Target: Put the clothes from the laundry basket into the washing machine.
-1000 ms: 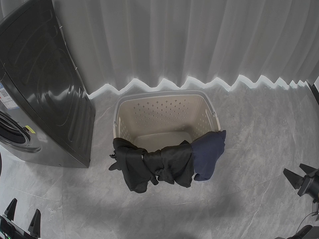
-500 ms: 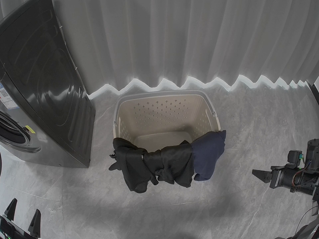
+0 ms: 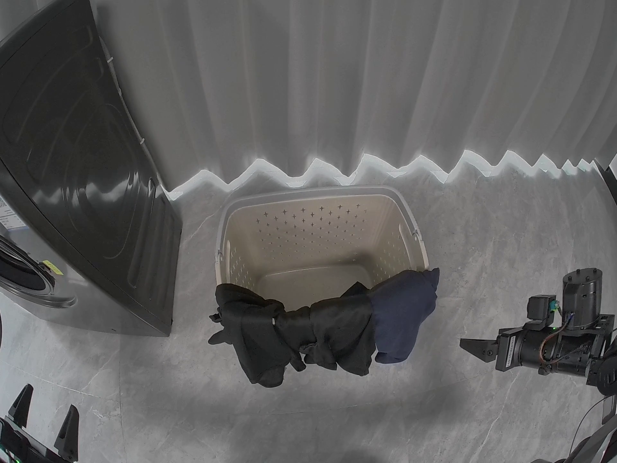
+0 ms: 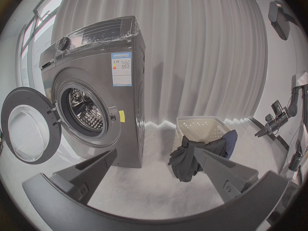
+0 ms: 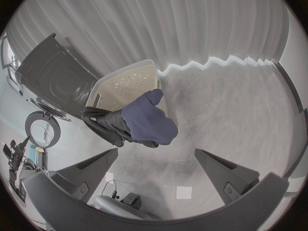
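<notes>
Two garments (image 3: 289, 332), one basket (image 3: 321, 193), one washer (image 3: 77, 181)

At four o'clock the right arm (image 3: 553, 348) is black, with a thin orange cable. Its jaws are dark tapered wedges.

Soft shadows lie on the grey curtain (image 3: 360, 65), and a very bright strip shines under its hem across the middle of the head view. The dark washing machine (image 3: 77, 162) at the left carries pale reflections. Both wrist views bend strongly at the edges and have black corners.
</notes>
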`<state>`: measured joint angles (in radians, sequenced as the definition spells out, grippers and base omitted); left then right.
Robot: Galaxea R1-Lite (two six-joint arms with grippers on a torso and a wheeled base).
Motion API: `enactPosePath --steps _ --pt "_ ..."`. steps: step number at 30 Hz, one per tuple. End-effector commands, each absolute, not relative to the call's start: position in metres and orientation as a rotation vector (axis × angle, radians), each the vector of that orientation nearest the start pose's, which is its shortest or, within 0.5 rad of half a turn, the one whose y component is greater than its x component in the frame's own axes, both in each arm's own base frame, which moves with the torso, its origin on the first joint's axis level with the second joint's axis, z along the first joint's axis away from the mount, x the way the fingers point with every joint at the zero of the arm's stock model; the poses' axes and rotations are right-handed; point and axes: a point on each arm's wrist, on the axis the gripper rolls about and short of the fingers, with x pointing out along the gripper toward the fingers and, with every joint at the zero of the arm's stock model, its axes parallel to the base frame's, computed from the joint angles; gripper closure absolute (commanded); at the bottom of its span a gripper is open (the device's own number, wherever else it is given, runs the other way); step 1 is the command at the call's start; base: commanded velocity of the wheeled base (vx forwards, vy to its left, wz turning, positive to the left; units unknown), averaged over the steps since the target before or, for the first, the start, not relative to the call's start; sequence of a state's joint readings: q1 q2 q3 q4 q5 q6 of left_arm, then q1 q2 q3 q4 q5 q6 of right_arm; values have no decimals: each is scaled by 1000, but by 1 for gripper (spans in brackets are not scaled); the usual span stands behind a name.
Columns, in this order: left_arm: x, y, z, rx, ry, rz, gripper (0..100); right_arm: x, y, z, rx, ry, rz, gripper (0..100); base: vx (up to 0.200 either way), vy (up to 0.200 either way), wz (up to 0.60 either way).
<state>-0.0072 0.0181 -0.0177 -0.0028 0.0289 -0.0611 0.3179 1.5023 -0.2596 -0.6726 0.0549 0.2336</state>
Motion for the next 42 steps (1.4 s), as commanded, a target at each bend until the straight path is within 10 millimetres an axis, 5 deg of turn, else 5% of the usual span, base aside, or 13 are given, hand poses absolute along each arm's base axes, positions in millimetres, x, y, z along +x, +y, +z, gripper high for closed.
enactPosePath --steps 1,22,42 --pt "-22 1 76 -61 2 22 0 192 71 92 137 652 314 0 0 0 0" --pt "-22 1 76 -61 2 22 0 245 123 42 154 552 373 0 0 0 0" --pt "-22 1 76 -61 2 22 0 278 136 19 159 542 363 0 0 0 0"
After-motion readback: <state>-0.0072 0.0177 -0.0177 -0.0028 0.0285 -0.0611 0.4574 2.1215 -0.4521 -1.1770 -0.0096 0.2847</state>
